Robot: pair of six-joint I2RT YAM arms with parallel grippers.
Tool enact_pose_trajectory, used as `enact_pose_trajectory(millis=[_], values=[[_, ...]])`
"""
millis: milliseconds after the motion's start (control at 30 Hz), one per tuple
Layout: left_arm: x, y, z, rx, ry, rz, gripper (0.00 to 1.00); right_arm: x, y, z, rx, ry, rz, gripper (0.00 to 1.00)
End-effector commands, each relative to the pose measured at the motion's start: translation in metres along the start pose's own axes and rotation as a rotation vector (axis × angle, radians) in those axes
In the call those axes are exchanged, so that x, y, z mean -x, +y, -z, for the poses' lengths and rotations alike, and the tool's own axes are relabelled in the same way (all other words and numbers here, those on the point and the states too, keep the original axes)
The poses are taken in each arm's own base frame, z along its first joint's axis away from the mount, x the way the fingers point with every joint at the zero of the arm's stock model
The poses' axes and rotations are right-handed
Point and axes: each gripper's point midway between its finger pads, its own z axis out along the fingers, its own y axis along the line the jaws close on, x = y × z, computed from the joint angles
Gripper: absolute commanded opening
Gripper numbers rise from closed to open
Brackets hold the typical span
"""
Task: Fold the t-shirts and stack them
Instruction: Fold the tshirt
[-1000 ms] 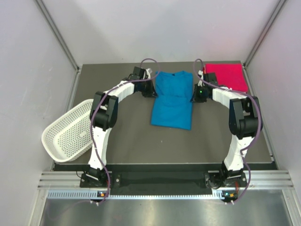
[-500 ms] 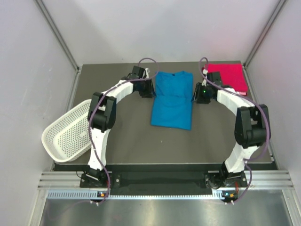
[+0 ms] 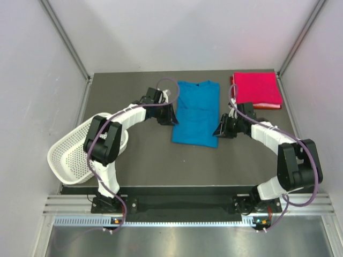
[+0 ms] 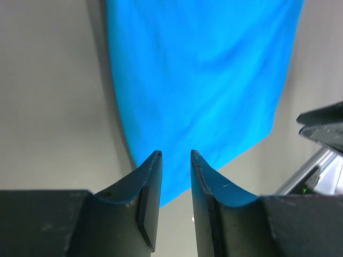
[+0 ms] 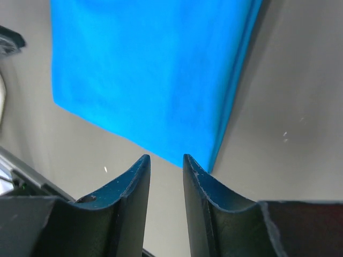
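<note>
Your left tool [image 3: 170,119] and right tool [image 3: 220,131] have released the blue t-shirt [image 3: 197,112], which lies at the far middle of the worktop [image 3: 161,160], and now move narrowly open and empty toward its near corners, probably for the next fold.

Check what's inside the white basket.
Only bare mesh shows inside the white basket. The left arm crosses over its right side, so that part is hidden.

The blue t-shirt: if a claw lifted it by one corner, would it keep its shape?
Probably floppy: the blue t-shirt lies flat with soft wrinkles, so a lifted corner would likely drape. It looks thin, so likely light. Pushed across the table, it would probably bunch, not slide.
</note>
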Motion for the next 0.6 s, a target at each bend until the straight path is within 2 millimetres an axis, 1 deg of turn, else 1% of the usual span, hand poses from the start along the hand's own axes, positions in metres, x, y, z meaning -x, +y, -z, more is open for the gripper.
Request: enact_pose_trajectory(millis=[0, 67, 100, 133, 167, 200, 233, 300, 333, 400, 433, 467, 500, 533, 567], values=[[-0.018, -0.013, -0.012, -0.064, 0.017, -0.020, 0.33, -0.002, 0.009, -0.010, 0.076, -0.022, 0.015, 0.32], [-0.024, -0.010, -0.017, -0.048, 0.018, -0.024, 0.33, -0.011, -0.003, -0.018, 0.045, 0.004, 0.000, 0.31], [-0.034, -0.008, -0.021, -0.036, 0.035, -0.026, 0.33, -0.018, -0.011, -0.021, 0.019, 0.016, -0.006, 0.31], [-0.037, -0.003, -0.024, -0.012, 0.032, -0.028, 0.34, -0.021, -0.017, -0.023, 0.000, 0.021, -0.012, 0.31], [-0.045, 0.001, -0.026, 0.003, 0.043, -0.026, 0.33, -0.025, -0.024, -0.025, -0.018, 0.029, -0.026, 0.31], [-0.050, 0.001, -0.028, 0.013, 0.049, -0.041, 0.33, -0.030, -0.028, -0.027, -0.028, 0.038, -0.030, 0.31], [-0.053, 0.005, -0.029, 0.038, 0.051, -0.044, 0.34, -0.032, -0.030, -0.028, -0.032, 0.041, -0.030, 0.31], [-0.058, 0.004, -0.027, 0.043, 0.061, -0.056, 0.34, -0.035, -0.035, -0.028, -0.057, 0.046, -0.034, 0.31], [-0.056, 0.005, -0.024, 0.054, 0.055, -0.061, 0.35, -0.038, -0.038, -0.025, -0.075, 0.057, -0.043, 0.30], [-0.048, -0.002, -0.011, 0.067, 0.038, -0.083, 0.37, -0.034, -0.038, -0.018, -0.101, 0.032, -0.046, 0.30], [-0.044, -0.004, -0.006, 0.076, 0.026, -0.091, 0.39, -0.037, -0.040, -0.013, -0.121, 0.040, -0.057, 0.30], [-0.036, -0.006, 0.005, 0.106, 0.012, -0.095, 0.40, -0.034, -0.040, -0.006, -0.139, 0.008, -0.079, 0.30], [-0.031, -0.007, 0.011, 0.123, 0.001, -0.100, 0.40, -0.036, -0.039, -0.002, -0.149, 0.000, -0.095, 0.32], [-0.030, -0.006, 0.015, 0.140, 0.002, -0.096, 0.40, -0.033, -0.036, 0.005, -0.151, -0.032, -0.110, 0.34], [-0.027, -0.005, 0.022, 0.169, -0.003, -0.094, 0.41, -0.041, -0.041, 0.007, -0.173, -0.038, -0.177, 0.36]])
